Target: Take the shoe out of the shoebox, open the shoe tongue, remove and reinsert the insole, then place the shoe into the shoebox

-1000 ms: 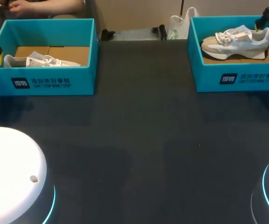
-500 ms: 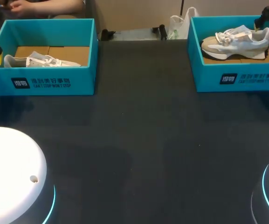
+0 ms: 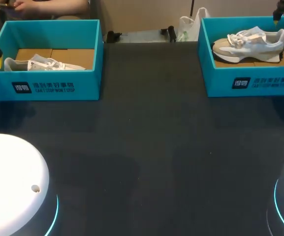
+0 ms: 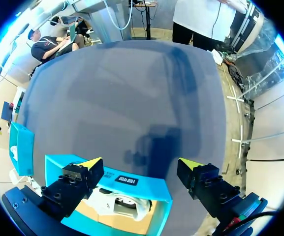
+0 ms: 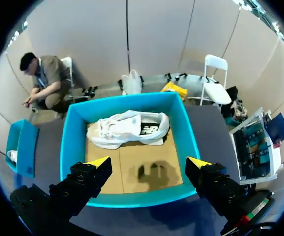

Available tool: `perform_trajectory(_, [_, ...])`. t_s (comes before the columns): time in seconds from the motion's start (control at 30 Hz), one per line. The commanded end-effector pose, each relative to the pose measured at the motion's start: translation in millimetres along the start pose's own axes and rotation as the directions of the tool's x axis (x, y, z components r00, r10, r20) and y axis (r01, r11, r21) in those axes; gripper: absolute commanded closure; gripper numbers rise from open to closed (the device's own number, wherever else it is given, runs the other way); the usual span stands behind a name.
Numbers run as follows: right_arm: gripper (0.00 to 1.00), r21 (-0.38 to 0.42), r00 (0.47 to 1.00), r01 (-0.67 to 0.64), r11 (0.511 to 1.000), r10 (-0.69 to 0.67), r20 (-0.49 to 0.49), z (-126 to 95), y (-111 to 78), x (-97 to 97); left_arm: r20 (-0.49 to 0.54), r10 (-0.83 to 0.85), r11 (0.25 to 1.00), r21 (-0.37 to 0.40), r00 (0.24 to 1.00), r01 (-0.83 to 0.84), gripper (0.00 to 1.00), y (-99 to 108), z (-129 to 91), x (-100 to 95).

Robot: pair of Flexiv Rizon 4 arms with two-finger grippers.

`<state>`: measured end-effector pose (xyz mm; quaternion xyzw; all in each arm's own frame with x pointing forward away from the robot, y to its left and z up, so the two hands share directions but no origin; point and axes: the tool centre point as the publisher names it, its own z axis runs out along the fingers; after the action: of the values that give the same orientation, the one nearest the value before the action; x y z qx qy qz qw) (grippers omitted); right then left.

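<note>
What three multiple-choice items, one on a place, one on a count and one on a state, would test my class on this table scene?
1. Where is the shoe on the robot's right side?
A. outside any box
B. inside the right shoebox
C. between the jaws

2. How many blue shoeboxes stand on the table?
A. one
B. two
C. three

3. How do the jaws of the right gripper stand?
A. open and empty
B. shut on the shoe
C. shut on the box wall

Answers:
1 B, the shoe lies on the box's cardboard floor.
2 B, there is the right one and the left shoebox.
3 A, the yellow tips stand wide apart above the box, touching nothing.
</note>
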<state>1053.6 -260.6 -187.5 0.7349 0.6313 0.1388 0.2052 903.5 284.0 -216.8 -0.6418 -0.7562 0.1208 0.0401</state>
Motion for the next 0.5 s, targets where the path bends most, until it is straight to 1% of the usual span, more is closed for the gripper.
perform_trajectory(0.03, [0.0,0.06,0.999,-0.004,0.998,0.002,0.033,18.5,25.5,2.6,-0.003,-0.001,1.0,-0.002,1.0,0.001,0.0,-0.7,-0.5,-0.1])
perform_trajectory(0.17, [0.0,0.096,1.0,-0.011,0.995,0.008,0.025,28.3,35.5,-0.9,-0.003,-0.001,1.0,-0.002,1.0,0.001,0.0,-0.7,-0.5,-0.1])
perform_trajectory(0.27, [0.0,0.142,1.0,-0.013,0.99,0.01,0.024,35.4,41.0,-4.5,-0.003,-0.001,1.0,-0.002,1.0,0.001,0.0,-0.7,-0.5,-0.1])
perform_trajectory(0.37, [0.0,0.197,1.0,-0.003,0.98,0.001,0.009,42.4,44.7,-6.8,-0.003,-0.001,1.0,-0.002,1.0,0.001,0.0,-0.7,-0.5,-0.1])
perform_trajectory(0.43, [0.0,0.229,1.0,0.004,0.973,-0.011,0.026,48.2,45.9,-9.8,-0.003,-0.001,1.0,-0.002,1.0,0.001,0.0,-0.7,-0.5,-0.1])
perform_trajectory(0.5, [0.0,0.255,1.0,0.008,0.967,-0.013,0.02,53.3,46.1,-11.9,-0.003,-0.001,1.0,-0.002,1.0,0.001,0.0,-0.7,-0.5,-0.1])
